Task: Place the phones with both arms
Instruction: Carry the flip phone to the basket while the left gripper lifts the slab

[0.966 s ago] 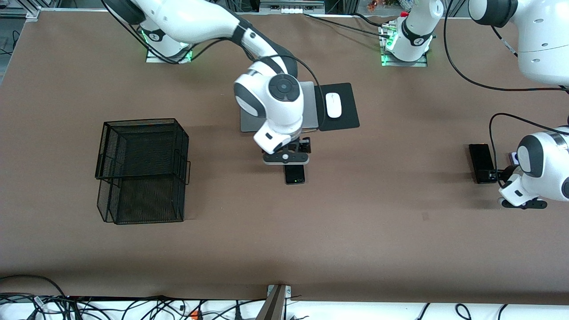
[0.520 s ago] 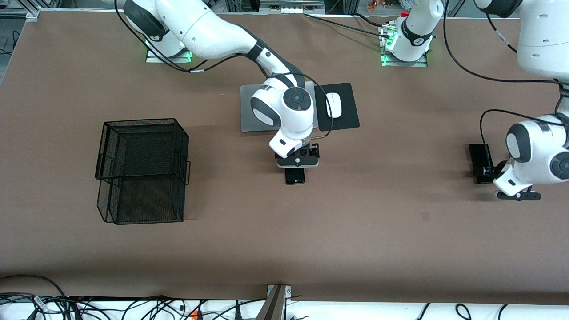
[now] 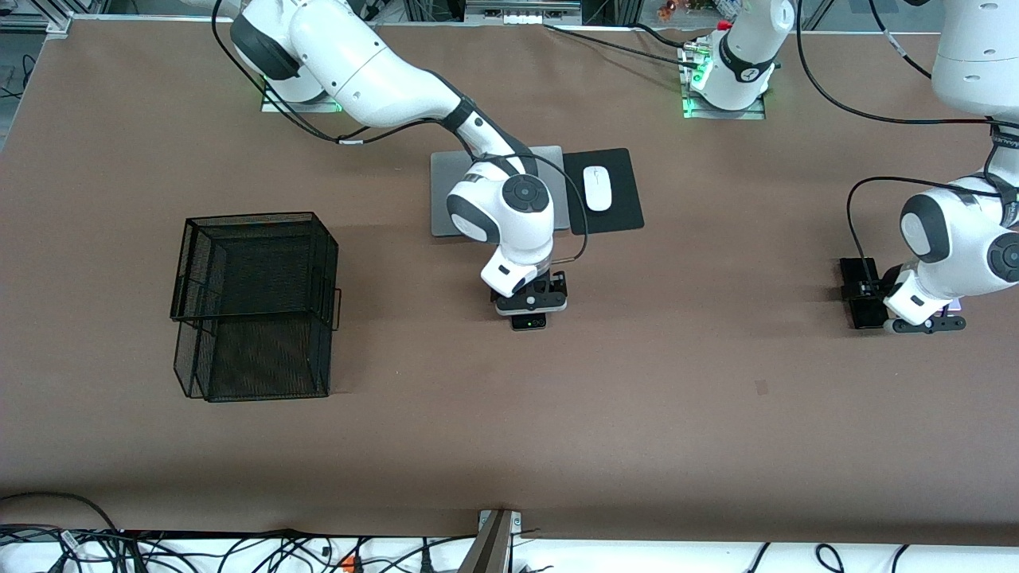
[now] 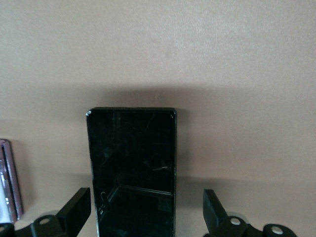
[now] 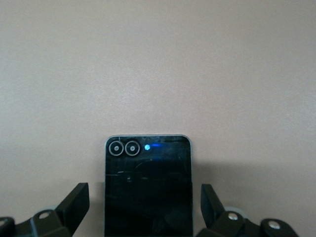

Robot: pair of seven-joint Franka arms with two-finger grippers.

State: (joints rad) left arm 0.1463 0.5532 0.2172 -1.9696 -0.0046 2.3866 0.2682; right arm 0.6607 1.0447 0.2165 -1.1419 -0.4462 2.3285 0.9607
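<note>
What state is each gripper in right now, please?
Left gripper: open, fingers either side of the slim black phone, holding nothing.
Right gripper: open, astride the black flip phone, holding nothing.

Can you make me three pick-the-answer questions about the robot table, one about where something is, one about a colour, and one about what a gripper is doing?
1. Where is the white mouse?
A. On the black pad
B. In the wire basket
C. Under the flip phone

2. What colour is the slim phone between the left gripper fingers?
A. White
B. Black
C. Red

3. How is the right gripper?
A. Shut on the flip phone
B. Open, a finger at each side of the flip phone
C. Holding the mouse

Answers: 1 A, the mouse lies on the pad beside the laptop. 2 B, its face is black. 3 B, gaps show on both sides.
</note>
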